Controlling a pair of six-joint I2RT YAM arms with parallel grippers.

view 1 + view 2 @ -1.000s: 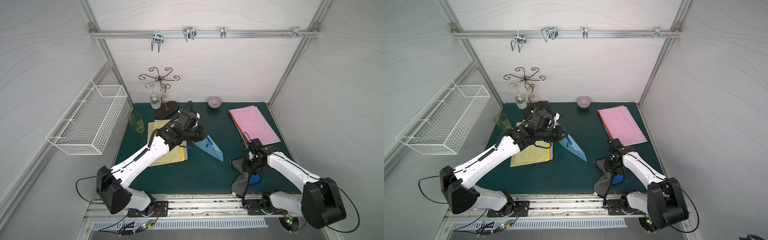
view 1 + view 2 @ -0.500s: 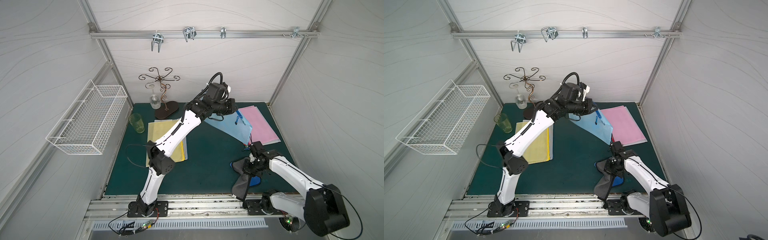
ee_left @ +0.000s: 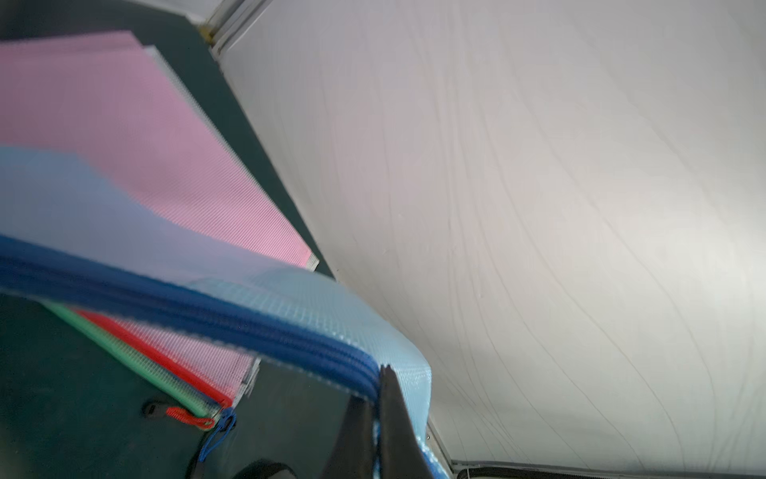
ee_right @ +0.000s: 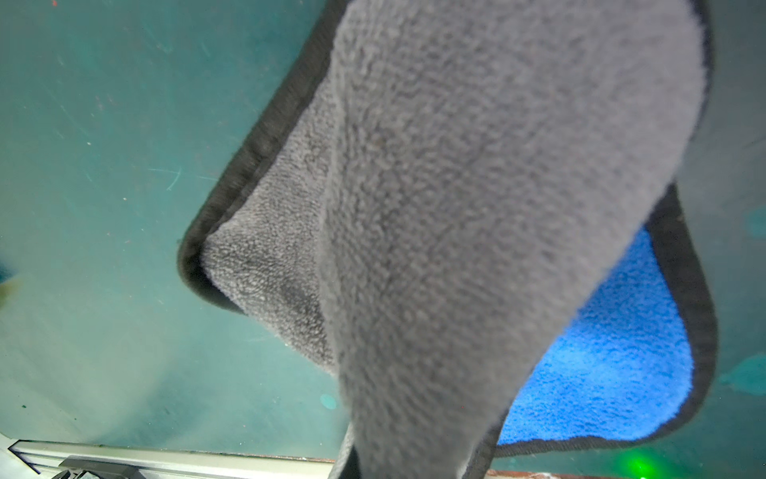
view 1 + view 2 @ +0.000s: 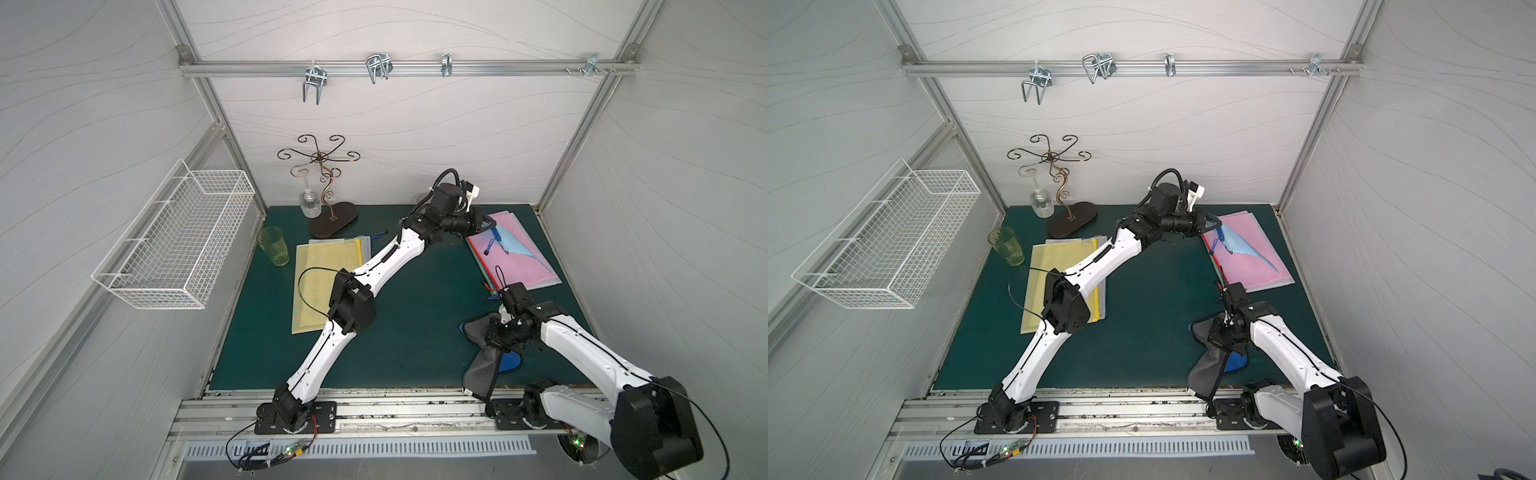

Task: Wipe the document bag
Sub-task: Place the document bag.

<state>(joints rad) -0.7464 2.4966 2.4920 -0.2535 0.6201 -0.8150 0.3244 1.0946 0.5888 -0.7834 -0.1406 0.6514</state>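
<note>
Our left tool (image 3: 378,398) has its fingers pressed together on the zip edge of the blue document bag (image 3: 290,298), right at one corner. In both top views that tool (image 5: 484,224) is at the far right of the counter (image 5: 415,324). The blue document bag (image 5: 517,249) slants down from it across the pink bag (image 5: 528,272), which lies flat there. We cannot tell whether the low corner of the blue document bag (image 5: 1246,247) touches the pink bag (image 5: 1260,268).

Our right tool (image 5: 498,334) is at the near right, clamped on a grey cloth (image 5: 484,370). The cloth hangs from it, and its lower part trails on the counter near the front edge. In the right wrist view the cloth (image 4: 456,207) covers the fingers, so we see only grey pile, a blue underside and black trim.

A wire basket (image 5: 174,241) hangs on the left wall. Just below it a green tumbler (image 5: 274,247) stands upright at the far left of the counter; we cannot tell whether anything is in it. A wine glass (image 5: 309,203) hangs bowl-down from the curly metal stand (image 5: 332,220) at the far edge.

A yellow bag (image 5: 316,270) lies flat on the left, its near right part hidden under our left arm. The left wrist view is blurred close to the lens.
</note>
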